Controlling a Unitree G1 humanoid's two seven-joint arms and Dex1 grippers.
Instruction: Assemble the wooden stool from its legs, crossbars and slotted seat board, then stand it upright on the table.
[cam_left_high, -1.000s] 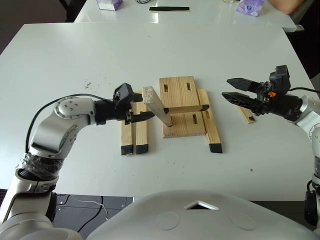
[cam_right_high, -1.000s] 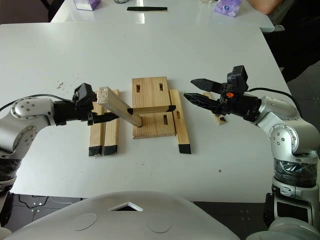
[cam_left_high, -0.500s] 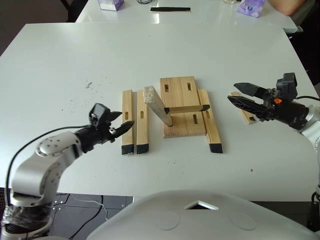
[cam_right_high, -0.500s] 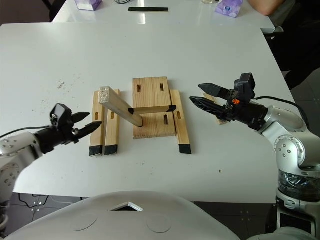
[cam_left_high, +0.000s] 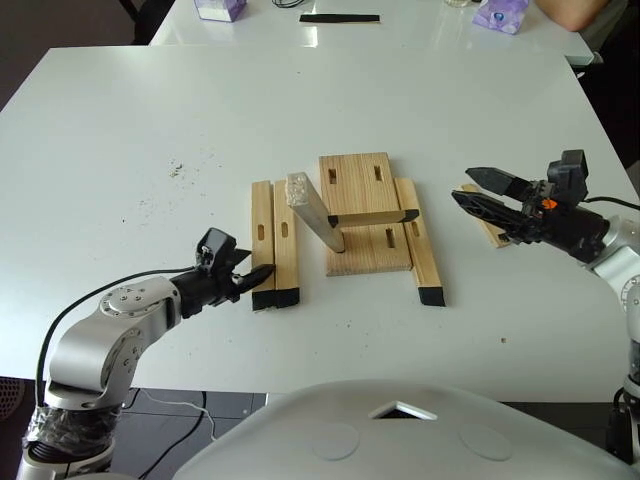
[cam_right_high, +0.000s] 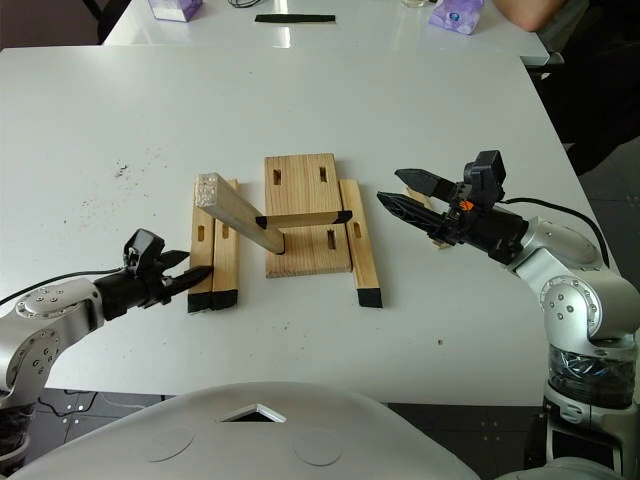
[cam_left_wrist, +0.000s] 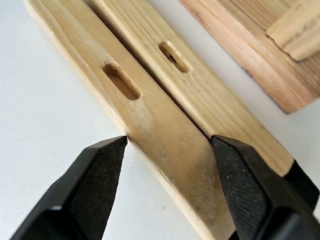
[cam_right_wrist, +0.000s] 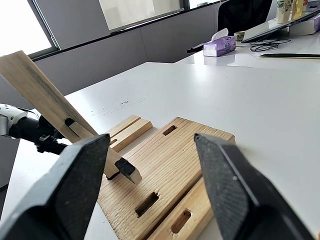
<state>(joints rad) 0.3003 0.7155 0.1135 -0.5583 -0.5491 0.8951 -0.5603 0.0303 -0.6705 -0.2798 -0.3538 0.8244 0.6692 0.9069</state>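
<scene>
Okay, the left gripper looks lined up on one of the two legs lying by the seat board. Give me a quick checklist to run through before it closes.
1. Left gripper open: ok.
2. Fingers on either side of the outer leg, near its black-tipped end: ok.
3. Gap for the inner finger: not ok; the second leg lies tight against the outer one.
4. Right gripper out of the way: ok; it is open and off to the right of the seat board.
5. Standing leg fully seated in its slot: cannot tell; it leans.
</scene>
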